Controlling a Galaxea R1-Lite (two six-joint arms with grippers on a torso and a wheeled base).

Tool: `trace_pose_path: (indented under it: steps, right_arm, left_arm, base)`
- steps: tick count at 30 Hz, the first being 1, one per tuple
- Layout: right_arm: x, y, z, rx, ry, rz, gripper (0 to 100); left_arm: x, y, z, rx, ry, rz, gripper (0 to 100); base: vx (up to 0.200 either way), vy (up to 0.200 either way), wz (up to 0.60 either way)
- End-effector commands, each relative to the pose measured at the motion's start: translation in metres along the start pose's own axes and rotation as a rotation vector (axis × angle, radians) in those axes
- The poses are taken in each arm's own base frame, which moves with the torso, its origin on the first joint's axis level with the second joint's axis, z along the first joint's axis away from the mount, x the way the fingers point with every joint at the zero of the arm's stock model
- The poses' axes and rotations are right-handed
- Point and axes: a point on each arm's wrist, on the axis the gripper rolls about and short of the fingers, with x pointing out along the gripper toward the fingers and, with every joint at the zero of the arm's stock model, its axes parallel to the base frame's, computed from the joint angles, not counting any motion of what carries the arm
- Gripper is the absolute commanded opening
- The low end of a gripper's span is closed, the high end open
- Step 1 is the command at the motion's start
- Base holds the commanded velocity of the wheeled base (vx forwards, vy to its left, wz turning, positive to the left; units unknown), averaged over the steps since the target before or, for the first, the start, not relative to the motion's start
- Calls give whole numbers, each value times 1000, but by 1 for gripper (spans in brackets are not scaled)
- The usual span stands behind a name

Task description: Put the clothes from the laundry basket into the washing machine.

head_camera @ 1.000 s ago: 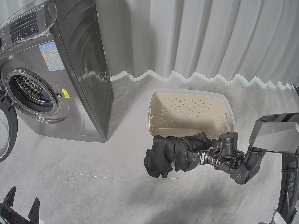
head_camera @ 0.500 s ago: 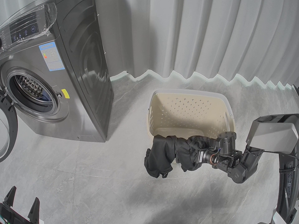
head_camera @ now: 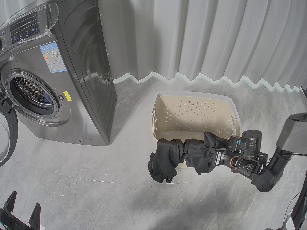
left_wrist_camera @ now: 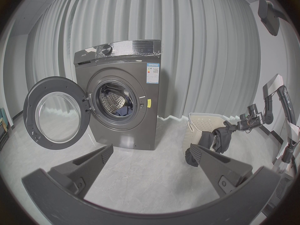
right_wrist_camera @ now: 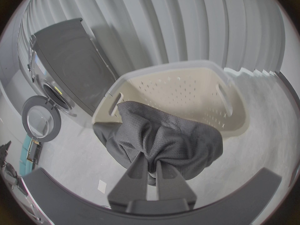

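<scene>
A dark grey garment [head_camera: 179,158] hangs over the near rim of the cream laundry basket [head_camera: 195,112], part of it drooping outside toward the floor. My right gripper [right_wrist_camera: 151,167] is shut on a bunched fold of this garment [right_wrist_camera: 162,141], just at the basket's near right side [head_camera: 216,155]. The grey washing machine [head_camera: 54,71] stands at the left with its round door [left_wrist_camera: 56,113] swung open; some blue cloth lies in the drum [left_wrist_camera: 120,102]. My left gripper [left_wrist_camera: 150,155] is open and holds nothing, low at the near left [head_camera: 22,210].
White curtains [head_camera: 208,29] hang behind the basket and the machine. Bare grey floor [head_camera: 105,182] lies between the basket and the washer. The open door [head_camera: 6,134] juts out at the far left edge.
My right arm has risen a little with the garment, stretching the cloth over the basket's near rim. The left arm is unmoved.
</scene>
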Motion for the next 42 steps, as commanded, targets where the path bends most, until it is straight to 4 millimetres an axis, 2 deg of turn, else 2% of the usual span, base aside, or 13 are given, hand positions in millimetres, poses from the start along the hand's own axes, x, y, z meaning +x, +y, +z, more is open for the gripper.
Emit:
trace_pose_path:
  steps: [1,7,12,13,15,17,22,24,25,29,42]
  right_arm:
    - [-63,21,41,-2,-161,86,0]
    - [-95,36,65,-38,-273,153,0]
    - [-108,42,80,-73,-329,185,0]
    - [-112,45,91,-87,-371,201,0]
    - [-117,48,101,-105,-398,209,0]
    - [-132,51,113,-126,-432,218,0]
    - [-154,58,118,-131,-444,260,0]
    - [-154,58,118,-131,-444,260,0]
    - [-163,60,125,-128,-481,279,0]
    - [-173,67,129,-130,-509,336,0]
    - [-175,74,129,-136,-517,390,0]
  left_arm:
    - [0,0,-5,2,1,1,100]
    - [0,0,-5,5,0,1,100]
    - [0,0,-5,11,0,0,100]
    - [0,0,-5,13,1,-3,100]
    - [0,0,-5,11,0,-3,100]
    - [0,0,-5,13,0,-7,100]
    - [0,0,-5,11,2,-7,100]
    - [0,0,-5,11,2,-7,100]
    - [0,0,-5,13,2,-7,100]
    - [0,0,-4,11,0,-8,100]
    - [0,0,-4,8,0,-10,100]
  base:
    - [0,0,0]
    - [0,0,0]
    - [0,0,0]
    - [0,0,0]
    - [0,0,0]
    - [0,0,0]
    - [0,0,0]
    - [0,0,0]
    - [0,0,0]
    - [0,50,0]
    - [0,200,0]
